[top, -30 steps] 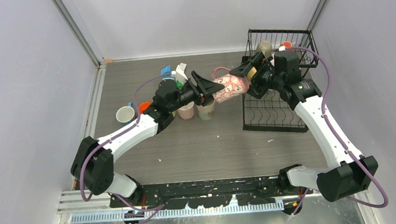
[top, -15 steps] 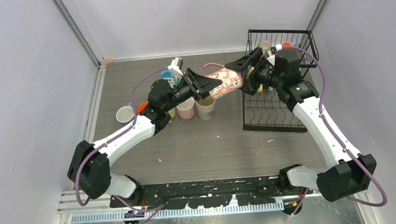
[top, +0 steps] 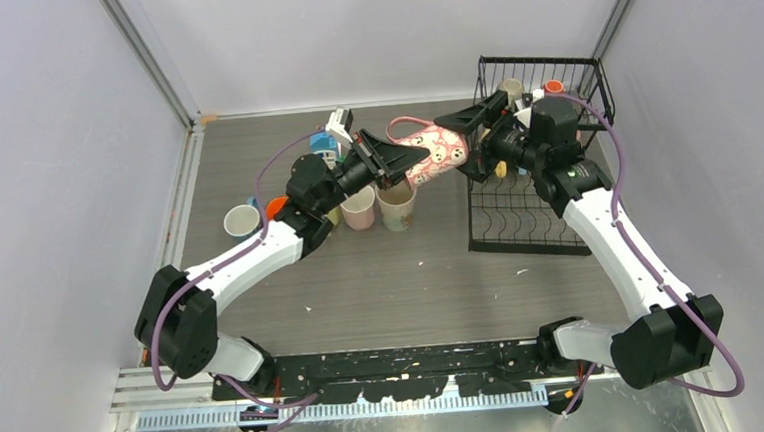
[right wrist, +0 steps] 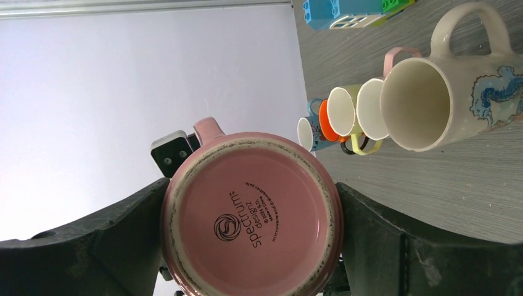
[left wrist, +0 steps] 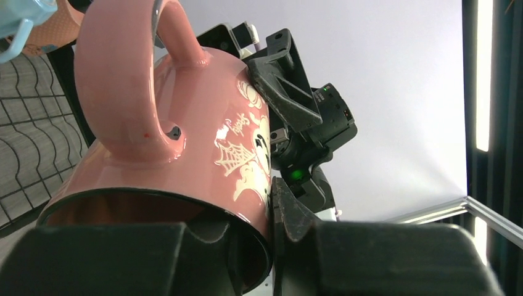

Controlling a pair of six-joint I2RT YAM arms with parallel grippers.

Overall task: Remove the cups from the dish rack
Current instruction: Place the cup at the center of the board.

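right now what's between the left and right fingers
The pink mug, sideways in the air: left fingers pinch its rim, right fingers clasp its base. Clearest in the top view.

The top view is bright and even, with faint shadows on the table (top: 412, 274). In the left wrist view a light strip (left wrist: 484, 74) glows white, and the mug (left wrist: 203, 123) has small shiny spots. Its bottom looks sharp in the right wrist view.
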